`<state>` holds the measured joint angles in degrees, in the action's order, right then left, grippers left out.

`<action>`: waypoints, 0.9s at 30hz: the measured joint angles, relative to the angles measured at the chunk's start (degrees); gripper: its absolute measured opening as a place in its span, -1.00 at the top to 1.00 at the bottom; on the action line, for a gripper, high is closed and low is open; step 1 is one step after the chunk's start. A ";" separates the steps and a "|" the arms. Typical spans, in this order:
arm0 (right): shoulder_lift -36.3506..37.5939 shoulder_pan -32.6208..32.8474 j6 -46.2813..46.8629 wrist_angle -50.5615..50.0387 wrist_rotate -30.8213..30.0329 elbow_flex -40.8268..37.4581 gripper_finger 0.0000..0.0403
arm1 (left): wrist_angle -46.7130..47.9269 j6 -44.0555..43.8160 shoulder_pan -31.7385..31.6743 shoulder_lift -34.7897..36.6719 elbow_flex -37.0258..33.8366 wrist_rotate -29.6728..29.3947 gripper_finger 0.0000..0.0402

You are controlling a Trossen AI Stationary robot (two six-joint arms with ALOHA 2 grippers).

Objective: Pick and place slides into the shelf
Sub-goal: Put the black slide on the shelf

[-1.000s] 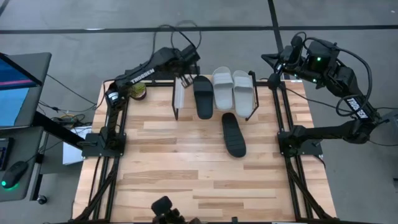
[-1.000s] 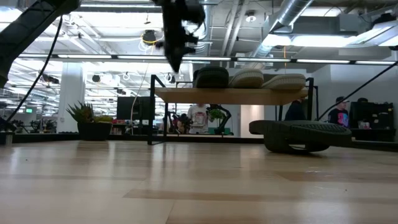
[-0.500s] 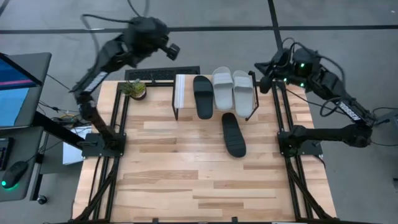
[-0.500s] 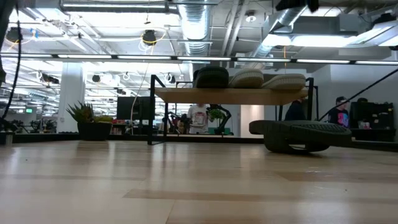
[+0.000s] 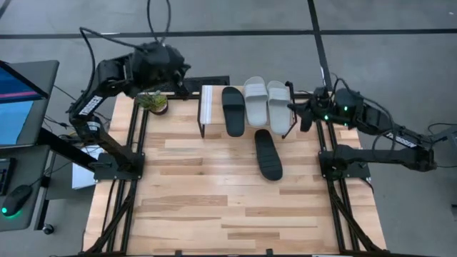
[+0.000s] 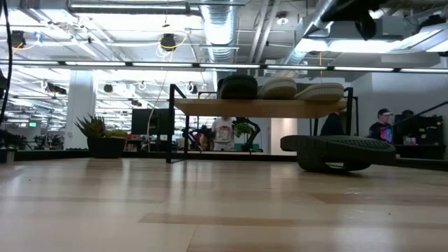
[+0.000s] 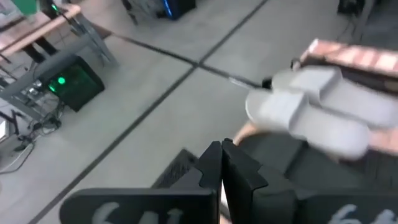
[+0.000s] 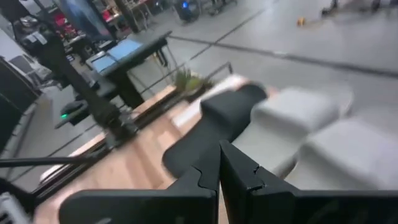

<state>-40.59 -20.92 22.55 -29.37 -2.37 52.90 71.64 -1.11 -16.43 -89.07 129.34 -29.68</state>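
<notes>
The shelf (image 5: 208,107) stands at the table's far edge, its plank top on thin black legs (image 6: 170,122). On the plank lie a black slide (image 5: 233,111) and two light grey slides (image 5: 255,102) (image 5: 279,107), side by side. A second black slide (image 5: 268,154) lies on the tabletop just near of the shelf, also seen in the low view (image 6: 334,152). My left gripper (image 7: 221,163) is shut and hangs off the table's far-left corner (image 5: 178,71). My right gripper (image 8: 219,167) is shut, just right of the shelf's right end (image 5: 300,116), touching nothing.
A small potted plant (image 5: 153,102) stands at the table's far-left corner under my left arm. A monitor (image 5: 18,96) sits off the table's left side. People (image 6: 381,126) show in the room behind. Bare tabletop (image 5: 214,200) stretches toward the near edge.
My left gripper has pulled away from the shelf's left end, risen, and swung out beyond the table's far-left corner. My right gripper has come down and moved toward the shelf's right end. The slides and shelf have stayed put.
</notes>
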 joint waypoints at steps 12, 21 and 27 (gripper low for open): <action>6.70 26.04 26.76 -1.73 -19.37 -13.16 1.00 | 4.34 -2.76 11.73 2.74 -5.97 -6.83 1.00; 4.44 47.52 53.83 -24.86 -30.82 -13.63 1.00 | 4.79 -6.28 18.10 6.20 -6.04 -7.50 1.00; 2.24 60.14 71.75 -34.22 -34.26 -13.63 1.00 | 4.95 -14.44 23.49 6.84 -6.04 -12.87 1.00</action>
<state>-38.35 39.22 94.31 -63.58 -36.63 39.27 76.60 -15.54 7.07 -82.24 123.31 -42.55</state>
